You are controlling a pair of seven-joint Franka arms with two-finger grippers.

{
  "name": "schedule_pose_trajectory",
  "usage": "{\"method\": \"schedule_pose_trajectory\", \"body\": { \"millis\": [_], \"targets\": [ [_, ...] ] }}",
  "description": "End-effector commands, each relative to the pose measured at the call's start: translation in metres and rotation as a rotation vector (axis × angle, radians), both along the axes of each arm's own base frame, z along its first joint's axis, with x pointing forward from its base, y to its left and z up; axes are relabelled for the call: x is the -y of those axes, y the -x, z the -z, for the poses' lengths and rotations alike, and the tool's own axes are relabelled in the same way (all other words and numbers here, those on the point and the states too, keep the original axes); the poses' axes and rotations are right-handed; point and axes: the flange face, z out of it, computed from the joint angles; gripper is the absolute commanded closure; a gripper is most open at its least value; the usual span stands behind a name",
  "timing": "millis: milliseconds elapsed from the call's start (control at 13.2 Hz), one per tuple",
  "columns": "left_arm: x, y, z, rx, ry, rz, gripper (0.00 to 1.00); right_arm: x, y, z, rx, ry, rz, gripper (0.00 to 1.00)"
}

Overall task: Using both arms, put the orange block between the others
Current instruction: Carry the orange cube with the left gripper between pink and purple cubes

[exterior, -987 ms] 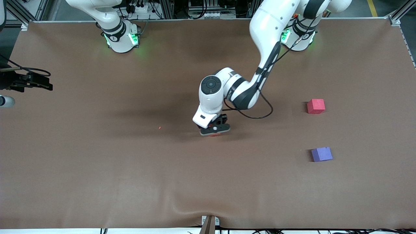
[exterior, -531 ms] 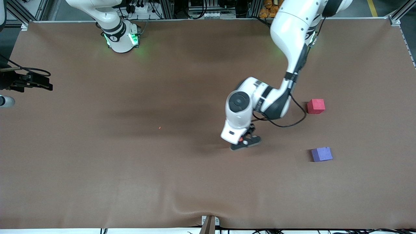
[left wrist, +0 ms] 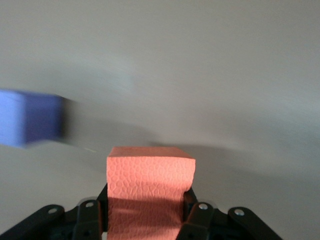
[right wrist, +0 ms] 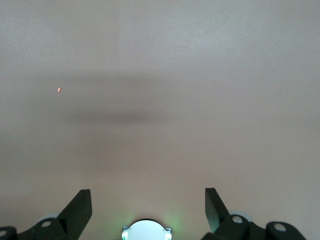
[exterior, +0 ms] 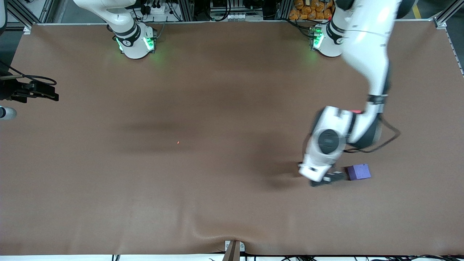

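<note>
left gripper hangs low over the table, toward the left arm's end and in the half nearer the front camera, its jaws clenched on the orange block. in the left wrist view the block sits squeezed between the two black fingers, its pebbled foam face turned to the camera and its top edge standing clear above them. in the front view the block itself is hidden under the white wrist of the left arm, which reaches down from its green-lit base at the table's edge where the robots stand.

just beside the gripper, toward the left arm's end, the purple-blue cube rests on the brown table cover; the same cube shows as a blurred blue shape in the left wrist view, apart from the held block. the pinkish-red cube is almost wholly covered by the left arm's forearm in the front view, only a thin red sliver peeking out, farther from the front camera than the purple-blue cube.

right gripper waits with its jaws spread wide and nothing between them, over bare table. a tiny orange speck lies on the cover near the table's middle, also seen in the right wrist view. the right arm is seen only at its base and its gripper, at the left edge of the front view.
</note>
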Motion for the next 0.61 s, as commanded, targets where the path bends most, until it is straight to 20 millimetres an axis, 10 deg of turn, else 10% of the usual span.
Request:
{"method": "schedule_pose_trajectory", "body": {
  "millis": [0,228,531],
  "targets": [
    [-0.065,0.027,-0.02,-0.061,0.003,0.063,1.0,0.001,0.001,-0.005,0.007,0.022,-0.005,0.0],
    [-0.127,0.047,-0.031,-0.109,0.026,0.141,1.0,-0.001,0.001,-0.005,0.006,0.021,-0.006,0.0],
    [-0.148,0.083,-0.033,-0.14,0.106,0.131,1.0,-0.002,0.001,-0.006,0.008,0.019,-0.008,0.0]
  ]
}}
